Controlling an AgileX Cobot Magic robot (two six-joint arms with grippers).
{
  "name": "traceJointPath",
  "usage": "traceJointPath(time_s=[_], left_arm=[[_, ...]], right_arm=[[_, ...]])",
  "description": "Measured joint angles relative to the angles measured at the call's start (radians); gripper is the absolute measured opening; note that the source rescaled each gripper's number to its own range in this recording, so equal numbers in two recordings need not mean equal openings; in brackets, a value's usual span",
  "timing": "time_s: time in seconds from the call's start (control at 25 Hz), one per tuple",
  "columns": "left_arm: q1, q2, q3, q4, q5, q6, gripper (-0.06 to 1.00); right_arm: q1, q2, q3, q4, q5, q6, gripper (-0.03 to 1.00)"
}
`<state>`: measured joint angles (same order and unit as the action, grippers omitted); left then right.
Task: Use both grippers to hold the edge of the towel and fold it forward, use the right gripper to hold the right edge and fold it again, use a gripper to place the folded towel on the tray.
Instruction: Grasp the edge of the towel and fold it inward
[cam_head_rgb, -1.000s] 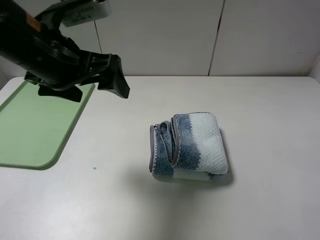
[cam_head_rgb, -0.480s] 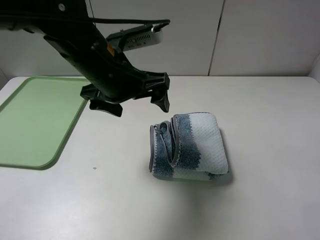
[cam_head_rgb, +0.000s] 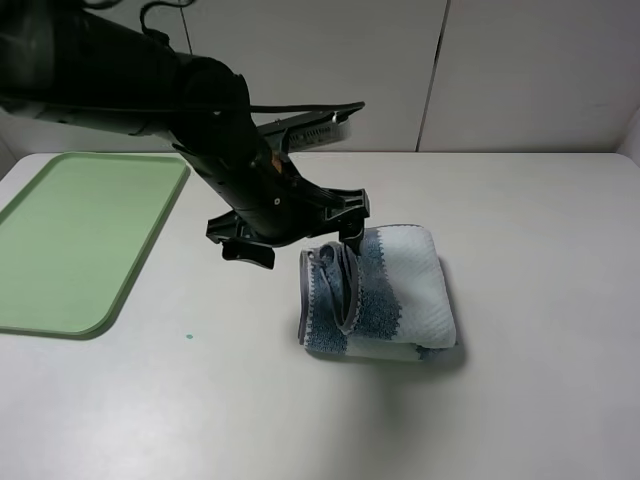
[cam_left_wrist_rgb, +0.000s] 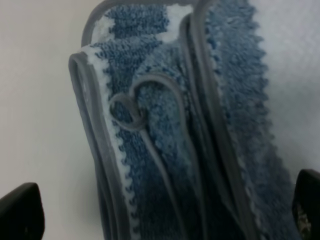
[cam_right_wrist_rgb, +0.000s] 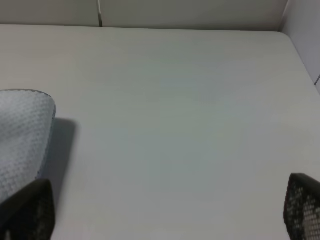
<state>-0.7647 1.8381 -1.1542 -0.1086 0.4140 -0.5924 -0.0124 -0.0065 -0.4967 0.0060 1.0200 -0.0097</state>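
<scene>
I see my left gripper (cam_head_rgb: 297, 227) spread wide over the folded towel (cam_head_rgb: 378, 292)'s left edge; right gripper (cam_right_wrist_rgb: 165, 212) wide too, holding nothing

Overhead view of white surface (cam_head_rgb: 520, 300). Folded striped towel (cam_head_rgb: 385, 290) lies near centre, pale-blue/white and dark blue bands, grey edging bunched at its left end. Black left arm reaches in from upper left; its left tool (cam_head_rgb: 300, 235) hangs spread wide just above towel's left end, not gripping. Light-green tray (cam_head_rgb: 60, 250) sits at far left, well apart from towel.
</scene>
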Motion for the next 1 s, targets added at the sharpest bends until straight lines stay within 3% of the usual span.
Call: traceJointPath(time_s=[0.44,1.0], left_arm=[[-0.001,0.140,-0.127,-0.002,0.033,-0.005,1.00],[-0.017,0.194,-0.133,0.002,0.101,-0.007,1.00]], right_arm=[[0.000,0.000,0.000,0.000,0.000,0.000,1.00],[0.000,0.000,0.000,0.000,0.000,0.000,1.00]])
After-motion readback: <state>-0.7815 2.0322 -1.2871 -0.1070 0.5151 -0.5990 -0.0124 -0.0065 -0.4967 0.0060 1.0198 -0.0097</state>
